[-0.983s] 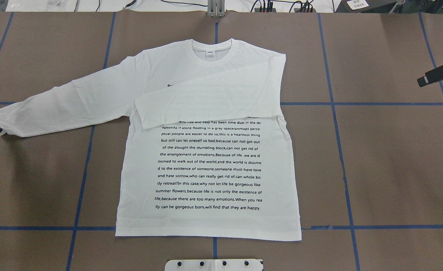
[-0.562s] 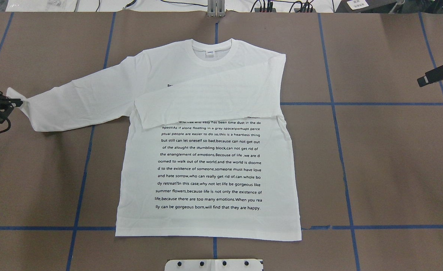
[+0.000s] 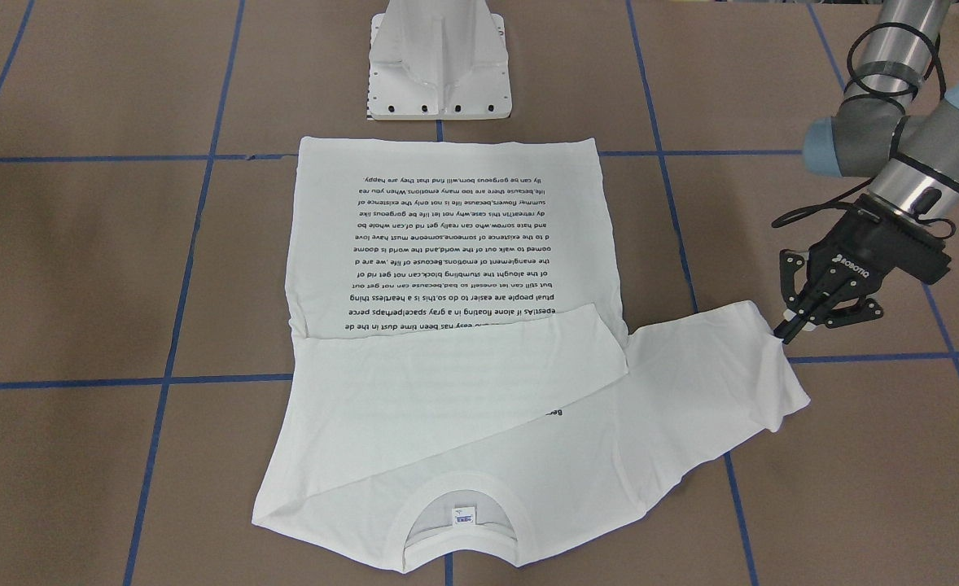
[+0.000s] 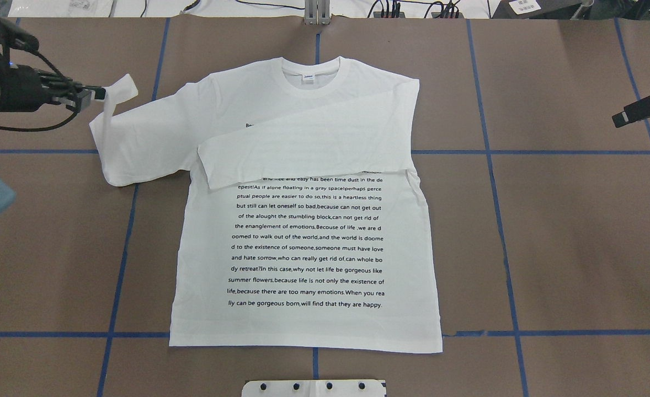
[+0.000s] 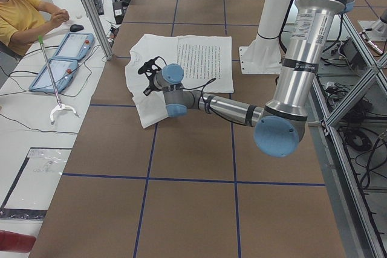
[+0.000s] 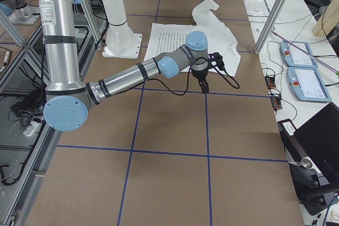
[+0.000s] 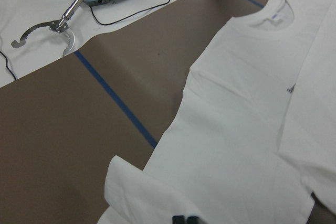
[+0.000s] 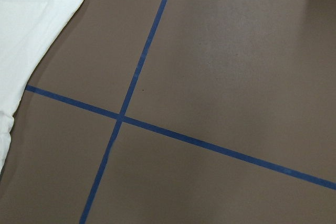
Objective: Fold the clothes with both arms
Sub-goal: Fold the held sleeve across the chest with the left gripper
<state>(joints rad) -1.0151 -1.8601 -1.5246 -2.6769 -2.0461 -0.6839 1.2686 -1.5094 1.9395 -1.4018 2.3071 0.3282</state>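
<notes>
The white long-sleeved T-shirt lies print-up on the brown surface. One sleeve is folded across the chest just below the collar. On the robot's left of the collar, the left end effector pinches the cuff of the other sleeve and holds it off the surface, so the sleeve bends back on itself. The right end effector hangs well apart from the collar on the opposite side, holding nothing; I cannot tell whether its fingers are spread.

The pinch looks to catch only the cuff's edge, so a quick swing toward the collar could let it slip out. Pulling too low could drag the shoulder, rumple the folded sleeve and leave a crooked fold.
</notes>
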